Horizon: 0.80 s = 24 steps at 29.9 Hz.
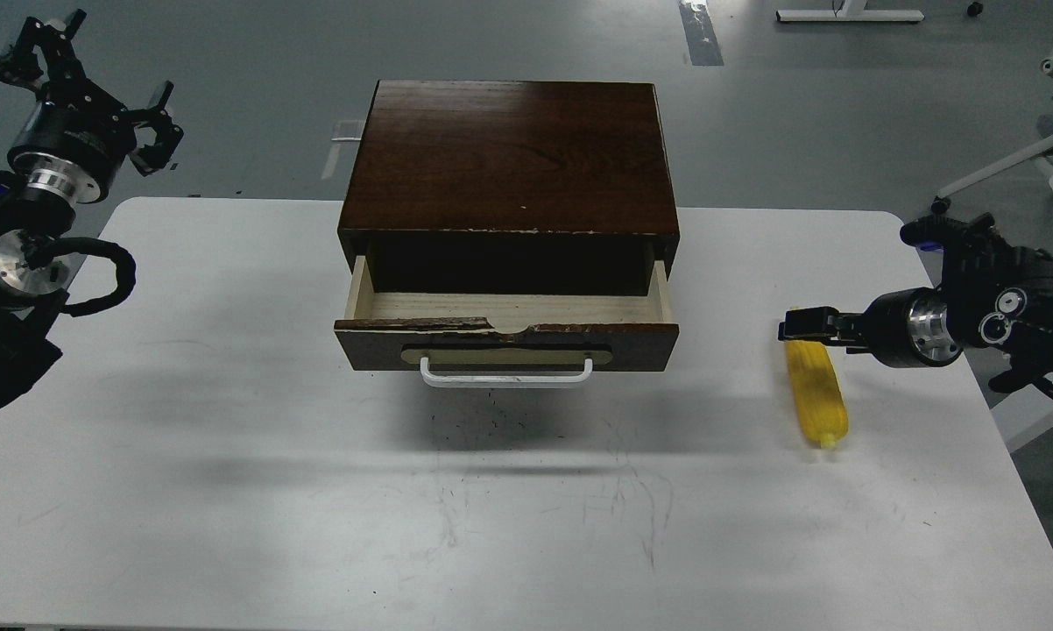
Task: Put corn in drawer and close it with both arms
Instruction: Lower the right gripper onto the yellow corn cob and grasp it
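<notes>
Head view: scuffed white table (229, 491), grey floor (255, 70).

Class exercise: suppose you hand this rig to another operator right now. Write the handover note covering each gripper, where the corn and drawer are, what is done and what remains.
Left gripper: raised off the table's far left corner, jaws open, holding nothing.
Right gripper: low at the far end of the corn; whether its jaws have closed cannot be told.
Corn: lying on the white table, right of the cabinet.
Drawer: pulled open, nothing visible inside.
Done: drawer open.
Left: grasp and lift corn, place it in drawer, push drawer shut.
</notes>
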Available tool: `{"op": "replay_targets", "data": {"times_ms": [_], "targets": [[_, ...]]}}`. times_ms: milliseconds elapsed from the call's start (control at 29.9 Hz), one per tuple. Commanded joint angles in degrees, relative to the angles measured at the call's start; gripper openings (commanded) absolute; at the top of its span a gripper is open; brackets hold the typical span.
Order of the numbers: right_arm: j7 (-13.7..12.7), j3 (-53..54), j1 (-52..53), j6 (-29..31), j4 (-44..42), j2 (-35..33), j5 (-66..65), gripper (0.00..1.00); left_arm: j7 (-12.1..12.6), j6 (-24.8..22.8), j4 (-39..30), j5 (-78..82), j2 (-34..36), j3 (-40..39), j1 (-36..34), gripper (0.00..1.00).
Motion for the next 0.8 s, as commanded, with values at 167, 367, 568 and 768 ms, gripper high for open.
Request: {"op": "replay_targets", "data": {"times_ms": [167,367,568,768], "targets": [[-0.01,-0.05,-2.21,-0.82,-0.67,0.20,-0.51,0.91,0.02,0.00,0.00,-0.03,0.12,-0.09,0.30,0.98],[-0.01,-0.05,-2.65,-0.74,-0.58,1.60,-0.43,0.74,0.02,0.00,0.00,-0.03,0.12,-0.09,0.30,0.98],[-0.01,-0.14,-2.91,-0.82,-0.49,2.30,-0.60,0.65,0.02,0.00,0.00,0.23,0.03,0.00,1.18,0.98],[0.08,-0.23,-3.79,-0.82,-0.58,3.27,-0.95,0.22,0.02,0.00,0.00,0.23,0.56,0.00,1.18,0.98]]}}
